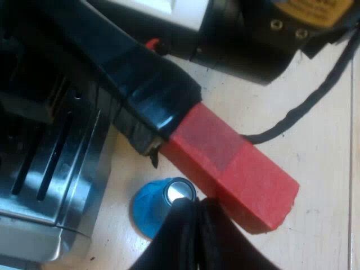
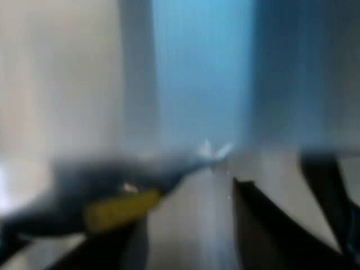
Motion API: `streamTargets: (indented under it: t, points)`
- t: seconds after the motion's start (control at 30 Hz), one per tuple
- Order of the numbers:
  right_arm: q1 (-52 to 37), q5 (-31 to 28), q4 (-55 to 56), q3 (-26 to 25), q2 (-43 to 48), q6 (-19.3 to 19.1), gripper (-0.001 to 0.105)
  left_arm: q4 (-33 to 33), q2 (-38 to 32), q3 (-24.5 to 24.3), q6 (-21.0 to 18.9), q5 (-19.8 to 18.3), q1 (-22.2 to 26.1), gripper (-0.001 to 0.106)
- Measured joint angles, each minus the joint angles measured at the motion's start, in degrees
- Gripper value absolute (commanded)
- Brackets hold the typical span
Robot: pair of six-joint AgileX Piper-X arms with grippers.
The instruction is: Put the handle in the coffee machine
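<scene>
The holder handle (image 1: 140,79), stiff and likely head-heavy, juts over the tabletop (image 1: 320,146) beside the espresso machine's drip tray (image 1: 56,169). Its squared red end (image 1: 236,169) offers flat grip. The left gripper (image 1: 194,211) has its fingers pressed together, empty, just beside it.

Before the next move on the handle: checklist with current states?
1. Red end within reach of the left pincer: ok, it sits right beside the tips.
2. Left pincer around the handle: not ok, its fingers are together beside the red end.
3. Handle at the machine's front: ok, the dark handle runs beside the drip tray.
4. Holder locked in: cannot tell.
5. Path clear: probably not ok, the blue tamper stands on the table close to the tips.
</scene>
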State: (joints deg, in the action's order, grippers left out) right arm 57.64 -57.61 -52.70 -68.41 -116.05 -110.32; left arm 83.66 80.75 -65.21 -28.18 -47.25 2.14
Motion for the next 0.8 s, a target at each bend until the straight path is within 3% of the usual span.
streamTargets:
  t: [0.27, 0.37, 0.53, 0.63, 0.8]
  points:
    - [0.3, -1.1, 13.0, -0.1, 3.9, 5.0, 0.052, 0.2, -1.7, 0.3, 0.0, -2.2, 0.0, 0.000]
    - [0.6, -0.5, 20.5, -0.1, 5.9, 7.9, 0.052, 1.2, -3.3, 0.3, 0.0, -5.5, -0.3, 0.000]
    - [0.8, 3.4, 29.8, -0.1, 9.2, 13.0, 0.052, 2.3, -4.1, 2.0, 0.2, -6.9, -0.9, 0.000]
    - [1.3, 5.6, 33.3, 0.1, 10.6, 14.1, 0.052, 2.8, -4.5, 3.4, 0.3, -7.8, -0.7, 0.000]
    - [1.7, 8.3, 34.5, 4.2, 14.3, 16.9, 0.052, 2.0, -8.1, 3.7, 0.3, -7.8, -0.7, 0.000]
